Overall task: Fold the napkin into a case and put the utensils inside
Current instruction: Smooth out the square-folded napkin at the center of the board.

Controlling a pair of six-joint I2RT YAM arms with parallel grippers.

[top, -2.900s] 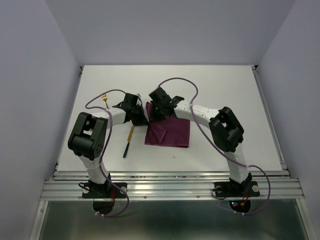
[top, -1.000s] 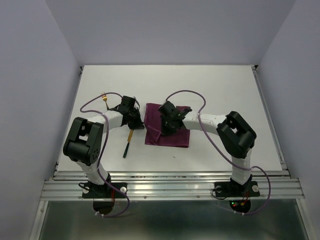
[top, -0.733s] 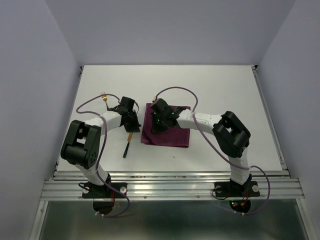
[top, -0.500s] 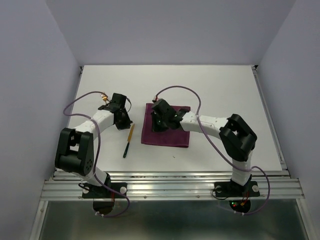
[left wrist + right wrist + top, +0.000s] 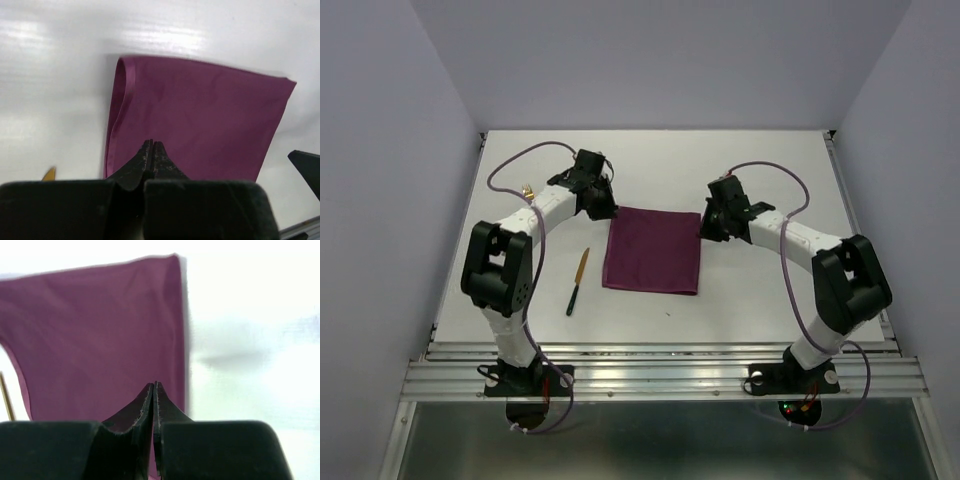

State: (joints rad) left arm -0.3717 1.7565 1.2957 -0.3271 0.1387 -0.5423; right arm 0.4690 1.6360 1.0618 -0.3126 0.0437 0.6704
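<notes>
The plum-purple napkin point(image 5: 652, 250) lies flat on the table as a broad folded rectangle; no narrow case shows. In the left wrist view the napkin point(image 5: 200, 115) has a doubled edge along its left side. My left gripper point(image 5: 608, 210) is shut at its far left corner, nothing visible between the tips point(image 5: 151, 145). Shut too, my right gripper point(image 5: 706, 230) hovers at the far right corner point(image 5: 154, 386) over the napkin point(image 5: 100, 330). The knife point(image 5: 578, 280), black handle and gold blade, lies left of the cloth. The fork's gold head point(image 5: 528, 190) peeks out beside the left arm.
The left arm's purple cable point(image 5: 520, 165) loops over the table's far left; the right arm's cable point(image 5: 790, 185) arcs at the right. Grey walls close in the white table point(image 5: 770, 290) on three sides, and a metal rail point(image 5: 660, 375) runs along its near edge.
Both grippers have moved: the left from beside the napkin to its far left corner, the right out to its far right corner. The cloth now lies uncovered.
</notes>
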